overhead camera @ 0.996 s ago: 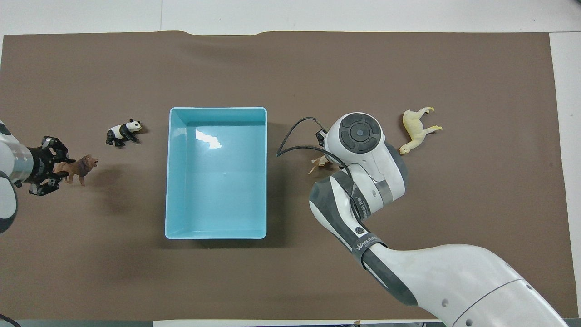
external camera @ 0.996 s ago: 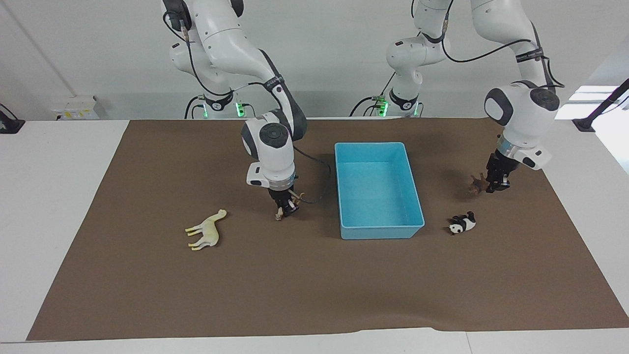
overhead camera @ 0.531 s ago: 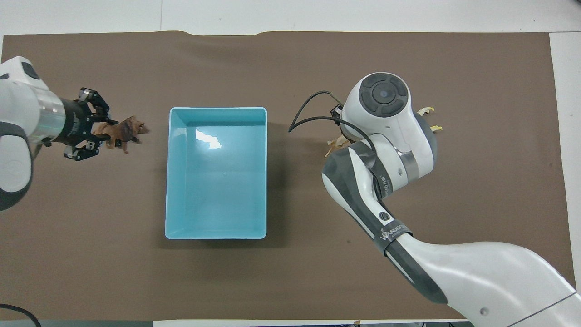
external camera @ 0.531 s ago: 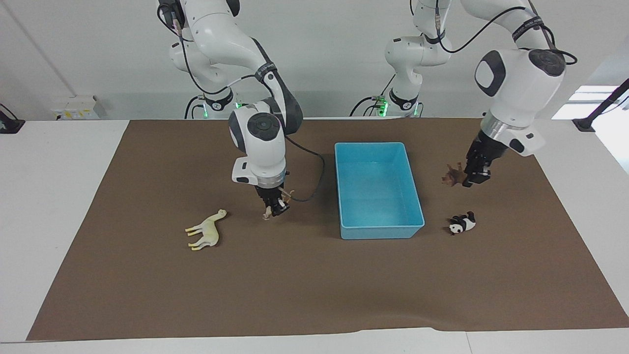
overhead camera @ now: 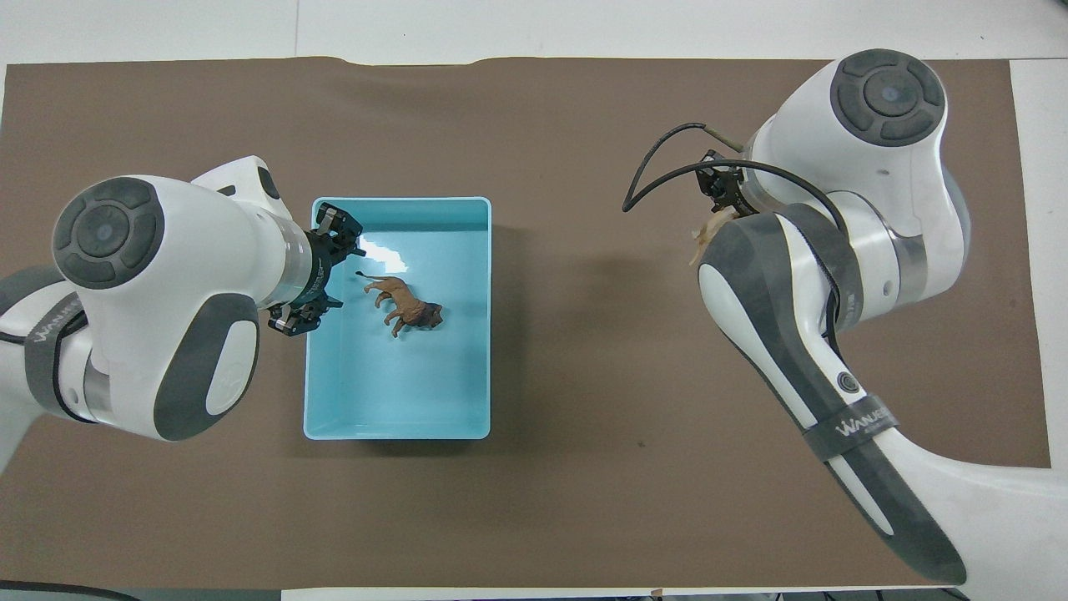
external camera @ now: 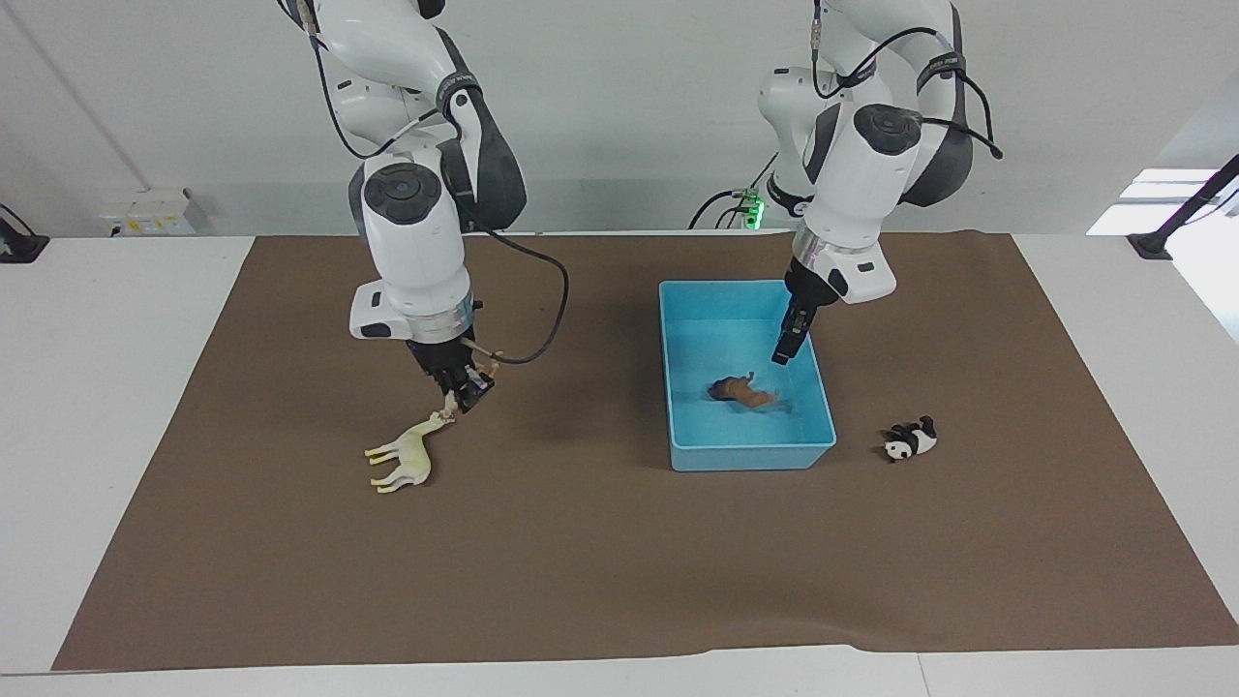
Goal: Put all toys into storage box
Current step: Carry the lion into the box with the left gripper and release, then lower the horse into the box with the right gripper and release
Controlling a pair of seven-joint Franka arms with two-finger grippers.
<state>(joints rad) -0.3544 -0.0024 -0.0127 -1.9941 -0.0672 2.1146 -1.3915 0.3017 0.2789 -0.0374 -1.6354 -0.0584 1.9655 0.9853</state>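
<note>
Lion (external camera: 741, 391) on its side inside storage box (external camera: 683, 450); left gripper (external camera: 786, 347) spread and empty above the box wall at the left arm's end. Right gripper (external camera: 463, 385) raised over the mat, pinching the tiger (external camera: 478, 376) just above the yellow long-necked figurine (external camera: 405, 453). Panda (external camera: 909, 440) on the mat beside the box, toward the left arm's end.

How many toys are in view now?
4. Lion in the box; panda beside the box; yellow animal on the mat; tiger in the right tool over the mat.
</note>
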